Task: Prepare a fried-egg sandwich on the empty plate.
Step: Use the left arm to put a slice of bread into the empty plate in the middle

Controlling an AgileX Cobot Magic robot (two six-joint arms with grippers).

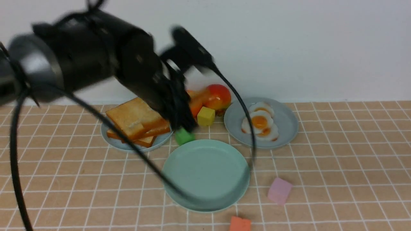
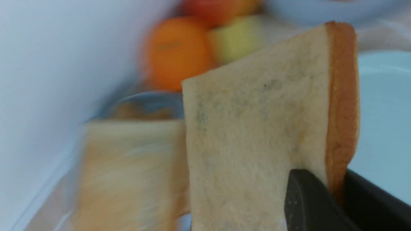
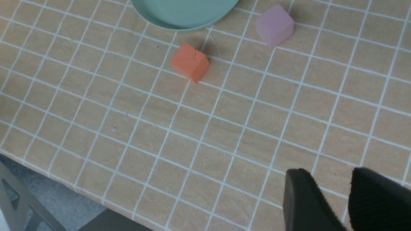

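The mint-green plate (image 1: 205, 173) lies bare at the table's middle; its rim also shows in the right wrist view (image 3: 183, 19). A stack of toast slices (image 1: 144, 136) sits on a grey-blue plate (image 1: 110, 136) to its back left. My left gripper (image 1: 179, 123) is shut on the crust edge of the top toast slice (image 1: 133, 115), which is tilted up off the stack. In the left wrist view the gripper (image 2: 334, 183) pinches this slice (image 2: 257, 128). Fried eggs (image 1: 260, 122) lie on a second grey-blue plate (image 1: 285, 128) at the back right. My right gripper (image 3: 330, 192) is open and empty, above the tablecloth near the front.
A green cube (image 1: 184, 136) and a yellow cube (image 1: 205, 116) sit between the plates, with toy fruit (image 1: 218, 96) behind them. A pink cube (image 1: 279, 190) and an orange cube (image 1: 240, 224) lie at the front right. My left arm's cable (image 1: 247, 128) hangs over the mint plate.
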